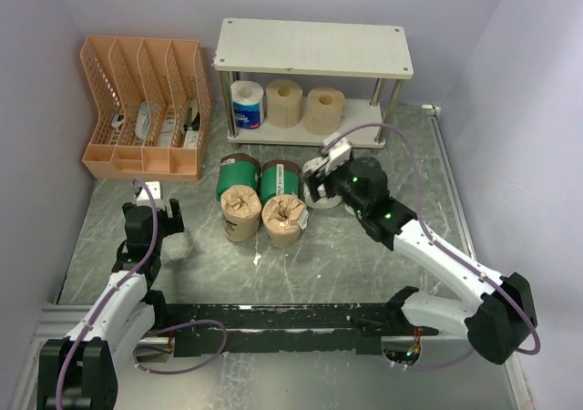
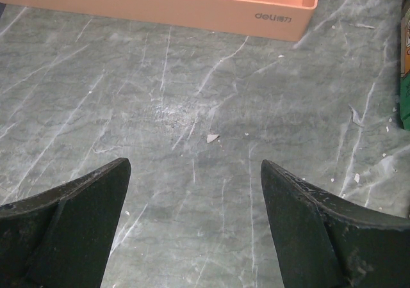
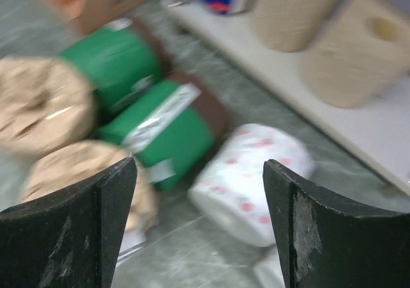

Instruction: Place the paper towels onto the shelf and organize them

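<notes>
White roll (image 3: 250,182) ahead of right pincer (image 3: 198,166)

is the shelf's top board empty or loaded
Empty: the top board is bare in the top view. The only rolls shelved, one blue-and-white roll and two tan rolls, stand on the lower board.

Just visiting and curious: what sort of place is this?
Likely a robot test booth: plain walls box in a tabletop, two arms mounted at its edge, paper towels staged by a shelf.

right wrist view: blurred | white patterned roll (image 1: 324,203): slightly hidden by right hand (image 1: 315,184) | green roll (image 2: 405,102): cut by edge
</notes>
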`<state>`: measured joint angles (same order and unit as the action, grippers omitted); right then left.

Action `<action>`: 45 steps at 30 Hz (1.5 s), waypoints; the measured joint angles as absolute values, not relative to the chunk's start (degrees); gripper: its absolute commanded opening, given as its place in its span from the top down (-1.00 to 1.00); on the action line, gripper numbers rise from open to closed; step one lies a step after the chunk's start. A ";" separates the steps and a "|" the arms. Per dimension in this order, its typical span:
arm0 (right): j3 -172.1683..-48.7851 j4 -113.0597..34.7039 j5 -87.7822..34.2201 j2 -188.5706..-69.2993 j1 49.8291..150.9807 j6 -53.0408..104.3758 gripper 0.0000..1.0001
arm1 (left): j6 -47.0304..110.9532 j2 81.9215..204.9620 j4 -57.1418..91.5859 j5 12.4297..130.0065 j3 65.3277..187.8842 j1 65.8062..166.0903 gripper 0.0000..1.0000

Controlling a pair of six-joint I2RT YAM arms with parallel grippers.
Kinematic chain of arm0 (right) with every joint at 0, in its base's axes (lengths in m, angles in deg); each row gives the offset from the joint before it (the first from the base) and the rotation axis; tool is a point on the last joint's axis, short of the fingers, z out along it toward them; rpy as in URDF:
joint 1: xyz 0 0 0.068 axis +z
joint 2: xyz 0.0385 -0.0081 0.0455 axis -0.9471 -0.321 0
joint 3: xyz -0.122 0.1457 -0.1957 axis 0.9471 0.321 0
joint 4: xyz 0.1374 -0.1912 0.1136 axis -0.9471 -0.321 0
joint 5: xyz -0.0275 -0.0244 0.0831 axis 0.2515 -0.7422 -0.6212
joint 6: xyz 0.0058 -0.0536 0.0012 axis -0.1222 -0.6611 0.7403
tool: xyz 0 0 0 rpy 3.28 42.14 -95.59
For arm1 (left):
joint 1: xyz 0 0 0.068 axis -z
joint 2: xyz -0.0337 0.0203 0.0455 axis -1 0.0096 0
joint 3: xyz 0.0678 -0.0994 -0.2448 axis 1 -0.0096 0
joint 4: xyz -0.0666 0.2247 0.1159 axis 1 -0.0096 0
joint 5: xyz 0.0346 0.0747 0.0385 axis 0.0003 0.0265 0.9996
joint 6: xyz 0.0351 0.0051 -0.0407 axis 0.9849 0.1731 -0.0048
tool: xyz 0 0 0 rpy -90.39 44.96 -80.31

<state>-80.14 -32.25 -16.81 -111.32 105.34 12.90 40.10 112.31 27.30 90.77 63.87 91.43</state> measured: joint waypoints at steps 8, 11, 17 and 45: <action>-82.50 -48.30 -14.98 -115.58 124.82 9.22 -0.47 | 40.10 112.31 27.30 90.62 63.87 90.90 -0.88; -82.52 -51.75 -12.57 -116.19 127.31 8.26 -0.47 | 40.10 112.31 27.30 90.57 63.87 90.79 -0.88; -83.92 -53.48 -10.12 -117.52 129.30 7.32 -0.46 | 40.10 112.29 27.30 90.53 63.87 90.73 -0.88; -87.86 -53.13 -9.07 -128.19 132.36 4.02 1.00 | 40.10 112.18 27.30 90.35 63.87 90.71 -0.88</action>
<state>-87.86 -53.13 -9.07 -128.19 132.36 4.02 40.10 112.18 27.30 90.35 63.87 90.71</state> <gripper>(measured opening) 0.018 0.942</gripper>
